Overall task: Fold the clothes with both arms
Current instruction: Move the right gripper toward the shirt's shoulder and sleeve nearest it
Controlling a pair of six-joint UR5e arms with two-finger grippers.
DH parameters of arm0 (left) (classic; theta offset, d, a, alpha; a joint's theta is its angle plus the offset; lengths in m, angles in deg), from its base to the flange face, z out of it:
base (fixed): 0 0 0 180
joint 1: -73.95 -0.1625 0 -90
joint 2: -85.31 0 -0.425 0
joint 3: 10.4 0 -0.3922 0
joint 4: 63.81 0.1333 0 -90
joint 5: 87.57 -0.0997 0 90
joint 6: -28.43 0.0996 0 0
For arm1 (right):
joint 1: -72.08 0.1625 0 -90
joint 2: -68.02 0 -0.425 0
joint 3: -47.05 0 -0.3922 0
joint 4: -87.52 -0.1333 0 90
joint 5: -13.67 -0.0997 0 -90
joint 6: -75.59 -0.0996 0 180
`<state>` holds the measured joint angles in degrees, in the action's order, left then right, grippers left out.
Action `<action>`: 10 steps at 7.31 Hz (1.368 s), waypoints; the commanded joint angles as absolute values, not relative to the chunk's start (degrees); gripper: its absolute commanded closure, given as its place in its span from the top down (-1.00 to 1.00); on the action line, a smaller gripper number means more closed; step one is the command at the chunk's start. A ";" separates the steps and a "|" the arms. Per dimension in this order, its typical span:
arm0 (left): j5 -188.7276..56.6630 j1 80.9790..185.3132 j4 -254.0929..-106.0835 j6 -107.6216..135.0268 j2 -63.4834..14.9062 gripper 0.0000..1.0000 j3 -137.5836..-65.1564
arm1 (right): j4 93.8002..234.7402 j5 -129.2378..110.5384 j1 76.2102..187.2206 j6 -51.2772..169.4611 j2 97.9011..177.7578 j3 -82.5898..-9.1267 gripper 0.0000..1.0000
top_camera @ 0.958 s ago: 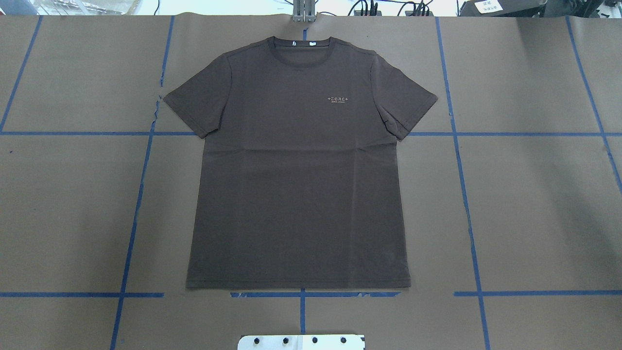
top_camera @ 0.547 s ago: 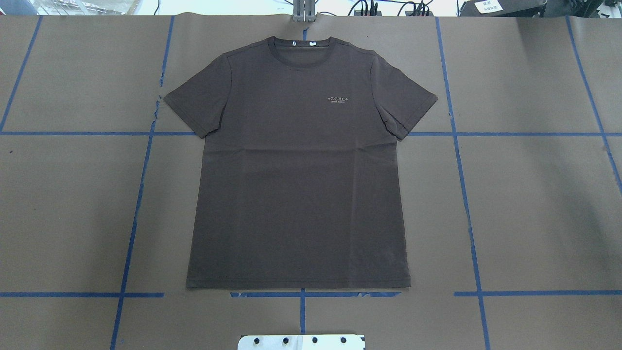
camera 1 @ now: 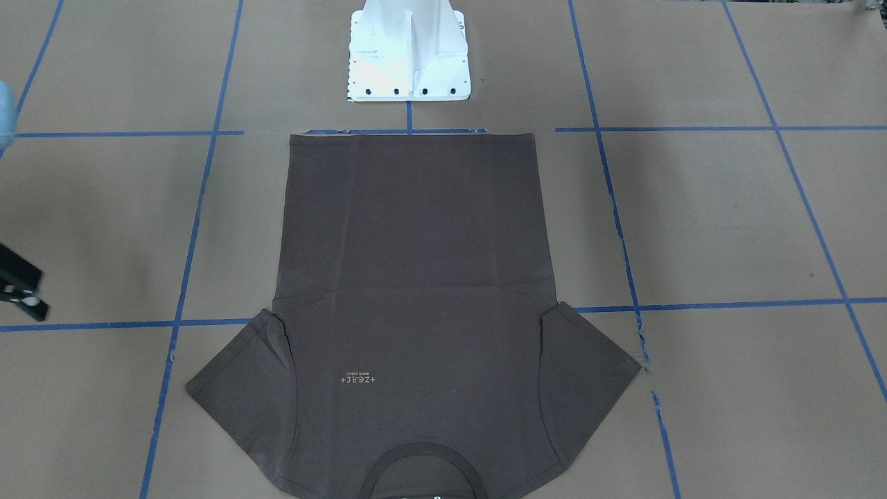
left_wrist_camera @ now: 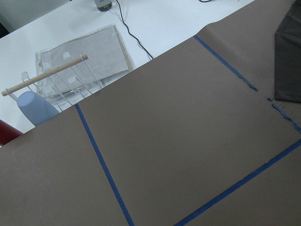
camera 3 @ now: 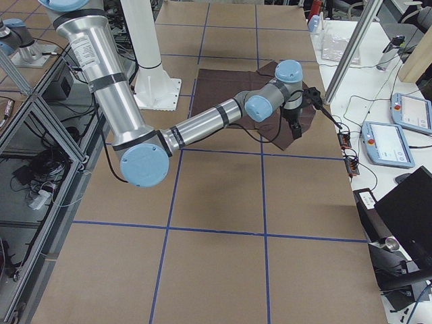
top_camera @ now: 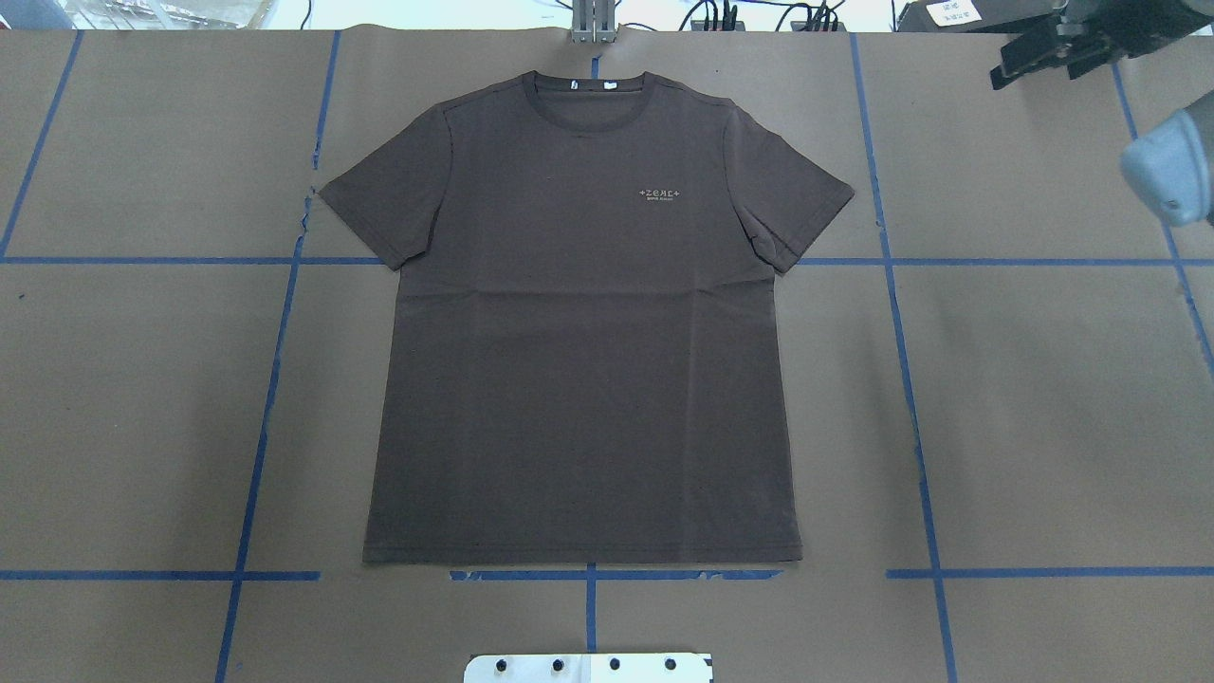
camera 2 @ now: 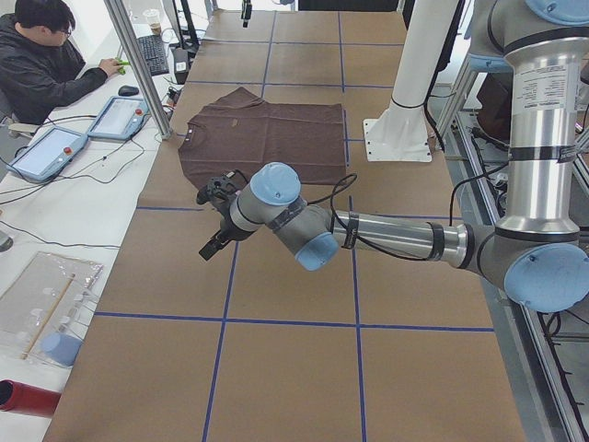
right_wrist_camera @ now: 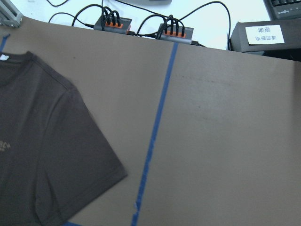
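You have every fold left to do: the dark brown-grey cotton T-shirt (top_camera: 583, 379) lies flat, while the black left gripper (camera 2: 206, 226) and right gripper (top_camera: 1007, 68) hang clear, seemingly empty, though I cannot tell how far either is open.

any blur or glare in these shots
Overhead: the shirt is sharp and evenly lit, but the right arm at the edge is soft and out of focus. Front-facing: a pale blurred patch at the left edge. Wrist views: left crisp, right motion-blurred.

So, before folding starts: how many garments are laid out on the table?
1: a dark brown T-shirt, spread flat mid-table, collar away from the white pedestal. Nothing seems hidden.
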<state>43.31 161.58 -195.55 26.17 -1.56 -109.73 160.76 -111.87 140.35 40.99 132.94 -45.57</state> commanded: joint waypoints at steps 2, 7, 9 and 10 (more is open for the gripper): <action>43.30 161.58 -195.56 26.15 -1.62 1.00 -109.98 | 137.24 -99.74 128.97 22.52 125.00 -26.41 0.90; 43.13 161.49 -195.56 26.15 -2.58 1.00 -109.45 | 131.12 -92.33 123.41 22.07 125.06 -17.38 0.59; 43.13 161.49 -195.47 26.23 -2.76 1.00 -109.02 | 131.12 -91.80 122.89 22.16 125.32 -16.85 0.54; 43.13 161.49 -195.47 26.15 -3.02 1.00 -109.01 | 131.12 -91.36 122.62 22.16 125.41 -16.50 0.54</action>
<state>43.13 161.49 -195.48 26.19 -2.77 -109.10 131.13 -91.92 122.99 22.14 125.27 -16.97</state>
